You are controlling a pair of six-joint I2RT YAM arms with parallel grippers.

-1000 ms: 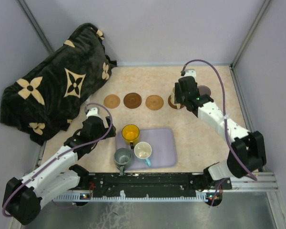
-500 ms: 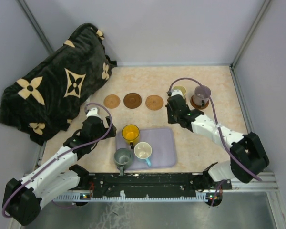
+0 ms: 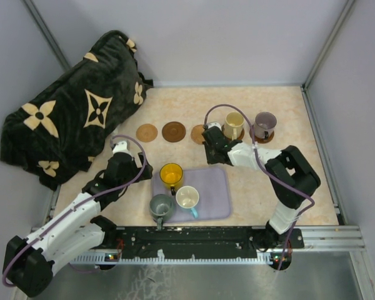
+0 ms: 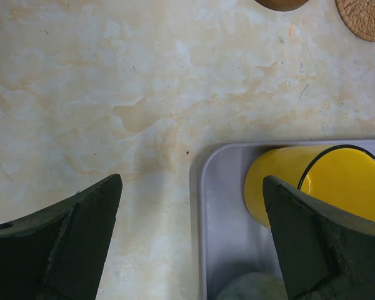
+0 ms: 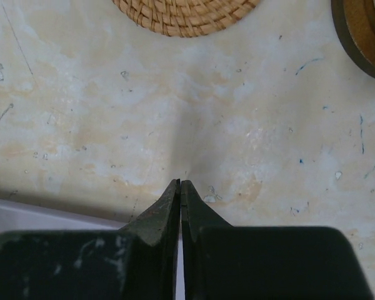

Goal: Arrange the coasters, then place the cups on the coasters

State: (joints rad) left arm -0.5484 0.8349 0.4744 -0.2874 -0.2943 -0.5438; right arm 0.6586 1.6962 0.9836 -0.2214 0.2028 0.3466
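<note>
Right gripper [image 5: 180, 183] — pressed together, empty — points at the woven coaster [image 5: 186, 15] just ahead.

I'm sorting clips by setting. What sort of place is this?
Probably a robot test cell, not a kitchen: plain grey walls box in a marble-look tabletop, with a metal rail along its near edge.

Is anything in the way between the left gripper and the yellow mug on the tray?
Nothing visible. The open left gripper is right beside the yellow mug; only bare table and the rim of the lavender tray lie between them.
</note>
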